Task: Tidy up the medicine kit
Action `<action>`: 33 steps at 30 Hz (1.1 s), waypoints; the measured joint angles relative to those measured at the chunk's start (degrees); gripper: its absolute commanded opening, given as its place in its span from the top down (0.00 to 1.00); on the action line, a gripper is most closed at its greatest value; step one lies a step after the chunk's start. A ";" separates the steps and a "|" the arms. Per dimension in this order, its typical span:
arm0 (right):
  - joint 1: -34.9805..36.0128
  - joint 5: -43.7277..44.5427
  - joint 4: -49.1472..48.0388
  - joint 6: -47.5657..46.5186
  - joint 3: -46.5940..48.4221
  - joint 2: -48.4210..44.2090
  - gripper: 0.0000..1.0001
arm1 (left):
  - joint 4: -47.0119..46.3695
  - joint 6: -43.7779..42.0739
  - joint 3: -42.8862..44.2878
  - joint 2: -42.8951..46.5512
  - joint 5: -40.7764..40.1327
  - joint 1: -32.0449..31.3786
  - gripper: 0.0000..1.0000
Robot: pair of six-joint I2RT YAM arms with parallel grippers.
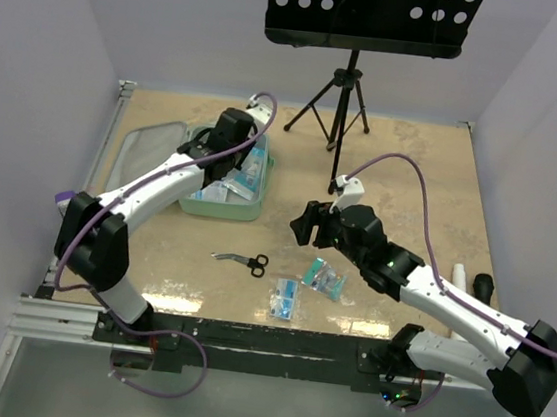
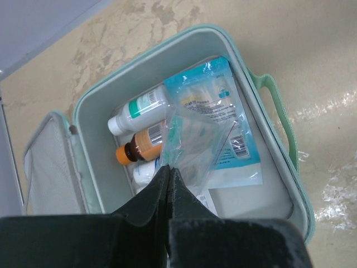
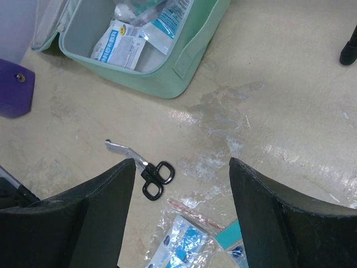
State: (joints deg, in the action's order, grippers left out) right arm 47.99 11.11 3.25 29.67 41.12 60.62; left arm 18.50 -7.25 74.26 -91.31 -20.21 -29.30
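1. Overhead, the left gripper (image 1: 219, 156) is hanging above the open medicine kit (image 1: 223, 210), which is lying directly beneath it. Its jaws are not showing from here. The right gripper (image 1: 304, 224) is hovering spread and empty, with the scissors (image 1: 242, 261) off to its left and two packets (image 1: 325, 275) on the table just below it.
2. From the left wrist, the fingers (image 2: 159, 184) are pressing together and pinching the top edge of a clear bag (image 2: 192, 145), which is dangling below them into the kit. Under the bag are lying a white bottle (image 2: 139, 109), an amber bottle (image 2: 142, 145) and a blue packet (image 2: 215, 95). The release is probably going best if the gripper is lowering until the bag is resting flat inside the rim, and only then spreading.
3. From the right wrist, the spread fingers are framing the scissors, which are lying below and nearer the left finger. The kit is sitting ahead, with a purple holder (image 3: 14, 89) far to the left. This arm is likely better off waiting clear of the kit.
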 measured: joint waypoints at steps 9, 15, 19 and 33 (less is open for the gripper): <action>0.00 0.44 0.00 -0.59 0.00 0.00 0.27 | 2.16 -2.45 1.27 -3.61 9.03 0.31 1.00; 0.00 1.05 -0.02 -1.07 0.00 0.81 0.27 | 4.31 -2.40 -1.90 3.67 15.76 0.31 1.00; 0.00 1.20 -0.09 -1.29 0.00 1.31 0.27 | 5.77 -2.38 -5.77 9.07 17.97 0.31 1.00; 0.00 1.14 -0.28 -1.55 0.00 2.62 0.27 | 8.57 -2.91 -10.64 6.47 22.45 0.31 1.00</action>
State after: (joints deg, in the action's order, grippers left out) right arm 47.99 12.25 2.96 28.12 41.12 63.24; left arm 27.07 -10.15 63.61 -84.84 2.24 -28.99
